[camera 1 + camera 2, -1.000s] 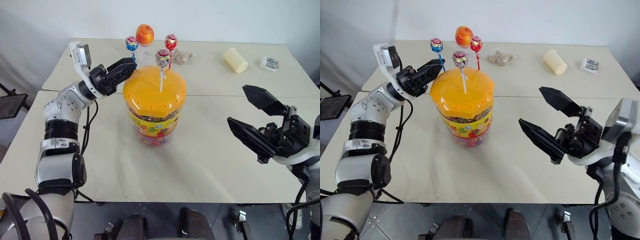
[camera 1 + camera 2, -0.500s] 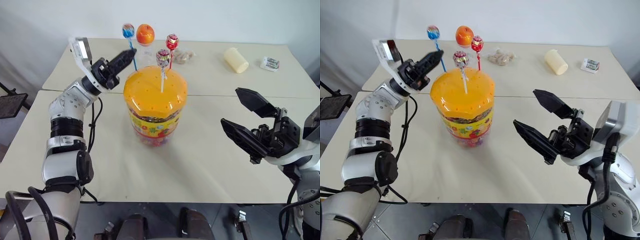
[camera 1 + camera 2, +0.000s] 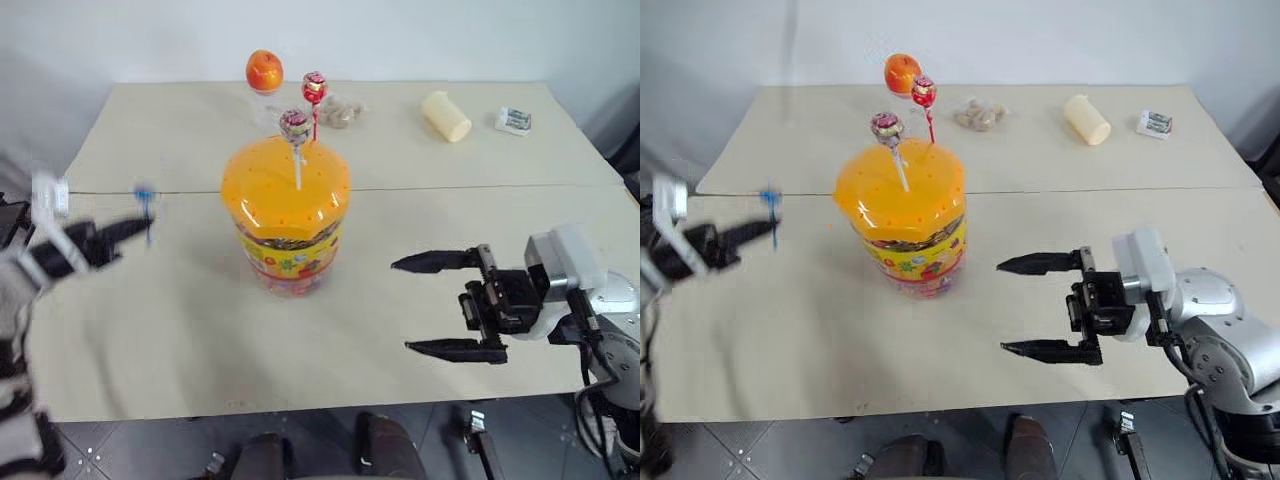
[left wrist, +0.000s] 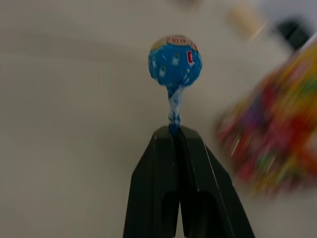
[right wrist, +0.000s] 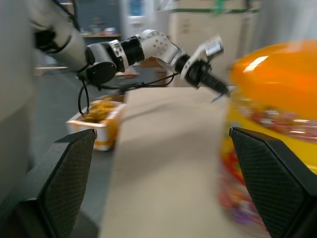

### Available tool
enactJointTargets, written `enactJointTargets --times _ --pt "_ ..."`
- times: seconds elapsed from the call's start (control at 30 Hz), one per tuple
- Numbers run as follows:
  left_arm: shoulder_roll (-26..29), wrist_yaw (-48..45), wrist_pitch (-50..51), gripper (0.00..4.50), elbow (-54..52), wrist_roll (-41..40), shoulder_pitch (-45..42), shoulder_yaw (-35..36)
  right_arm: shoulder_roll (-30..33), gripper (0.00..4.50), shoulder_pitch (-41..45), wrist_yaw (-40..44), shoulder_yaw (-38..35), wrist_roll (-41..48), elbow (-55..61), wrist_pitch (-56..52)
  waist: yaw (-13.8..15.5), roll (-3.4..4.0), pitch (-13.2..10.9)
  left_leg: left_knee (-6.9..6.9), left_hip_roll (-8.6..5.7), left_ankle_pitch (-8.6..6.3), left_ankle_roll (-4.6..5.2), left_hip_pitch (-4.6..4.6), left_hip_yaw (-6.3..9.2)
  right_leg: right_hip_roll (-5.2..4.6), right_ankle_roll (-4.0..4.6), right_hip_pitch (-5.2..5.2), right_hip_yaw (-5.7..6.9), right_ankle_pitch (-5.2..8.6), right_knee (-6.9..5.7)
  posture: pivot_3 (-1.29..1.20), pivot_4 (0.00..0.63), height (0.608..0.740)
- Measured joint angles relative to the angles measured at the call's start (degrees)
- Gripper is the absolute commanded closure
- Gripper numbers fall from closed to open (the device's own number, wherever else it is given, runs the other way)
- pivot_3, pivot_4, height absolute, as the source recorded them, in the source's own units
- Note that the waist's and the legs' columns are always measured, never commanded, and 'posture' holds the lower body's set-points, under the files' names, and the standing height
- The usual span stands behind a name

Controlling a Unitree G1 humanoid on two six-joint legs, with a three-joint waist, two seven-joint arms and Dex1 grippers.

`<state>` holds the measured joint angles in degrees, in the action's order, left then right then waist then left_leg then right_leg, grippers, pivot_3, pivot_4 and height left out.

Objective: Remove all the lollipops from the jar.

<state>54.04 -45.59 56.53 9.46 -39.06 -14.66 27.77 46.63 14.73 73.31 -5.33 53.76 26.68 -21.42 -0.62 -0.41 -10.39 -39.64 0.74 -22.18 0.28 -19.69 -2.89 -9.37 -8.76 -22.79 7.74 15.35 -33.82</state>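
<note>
left gripper (image 4: 174, 130): mine, out at 9 o'clock of the jar and well apart from it, above the table (image 3: 180, 340). Fingers pressed together on the blue stick, just under the wrapper twist.
blue lollipop (image 4: 174, 60): out of the jar, head standing clear beyond my fingertips. I judge it very light; the stick is thin, stiff and slick, so it could pivot in the pinch. The head looks brittle under a crinkly wrapper. Best held low on the stick, never by the head.
jar (image 3: 287, 222): centre of the table, upright, with the orange domed lid (image 3: 285, 180) on. It looks packed with sweets, so probably heavy enough to stay put while a stick is drawn up, though smooth plastic may slide on this surface.
silvery-brown lollipop (image 3: 295, 127): standing in the lid near its top, white stick leaning slightly. Take it mid-stick, between head and lid, and pull along the stick's own line; a side pull may bend it or tip the jar.
red lollipop (image 3: 314, 87): at the lid's 12 o'clock edge, upright on a red stick. Same hold, same care.
count: 1 out, 2 left, by my reading.
right gripper (image 3: 428, 305): at 4 o'clock of the jar, near it, not touching. Fingers spread wide, holding nothing, aimed toward the jar's side.
</note>
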Motion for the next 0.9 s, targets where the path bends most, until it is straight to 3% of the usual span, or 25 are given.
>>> enactJointTargets --times 0.13,0.27,0.53,0.67,0.9 --pt "-0.06 2.82 4.36 4.45 -10.10 -0.70 11.57 9.67 -1.15 0.00 0.49 3.01 2.45 -2.86 -1.66 0.42 1.86 -0.03 0.01 -0.66 0.00 -0.18 0.01 -0.44 0.34 0.02 -0.01 0.00 0.00 0.00 0.05 0.00 0.150 0.740" --pt "-1.65 3.72 4.72 4.45 -17.02 -0.09 21.97 13.23 -2.69 0.00 1.52 3.14 2.72 -3.88 -4.12 0.42 2.00 0.14 -0.05 -0.64 0.00 -0.19 0.00 -0.41 0.29 0.04 -0.01 0.00 -0.01 0.00 0.02 0.00 0.150 0.740" --pt "-3.15 4.58 -0.51 2.06 -16.91 1.91 22.74 12.57 -4.98 0.00 2.61 -0.32 1.80 -4.42 -4.62 -0.16 1.88 0.15 -0.06 -0.57 0.08 -0.22 -0.06 -0.39 0.19 0.16 0.01 -0.05 -0.02 0.00 0.02 0.00 0.150 0.740" --pt "-5.67 -3.03 -9.92 0.90 -15.85 0.26 21.36 12.99 -7.51 0.00 5.70 -5.91 -1.00 -2.85 -4.63 -1.26 1.81 0.15 -0.06 -0.55 0.09 -0.22 -0.07 -0.41 0.05 0.16 0.00 -0.17 -0.05 0.00 0.01 0.00 0.150 0.740" --pt "-7.12 -13.39 -16.96 0.90 -16.08 -10.23 14.40 16.89 -9.92 0.00 17.20 -18.87 -1.47 0.32 -4.71 -8.39 1.14 0.16 -0.06 -0.54 0.12 -0.21 -0.08 -0.46 -0.07 0.18 0.02 -0.40 -0.12 0.00 -0.14 0.00 0.150 0.740"
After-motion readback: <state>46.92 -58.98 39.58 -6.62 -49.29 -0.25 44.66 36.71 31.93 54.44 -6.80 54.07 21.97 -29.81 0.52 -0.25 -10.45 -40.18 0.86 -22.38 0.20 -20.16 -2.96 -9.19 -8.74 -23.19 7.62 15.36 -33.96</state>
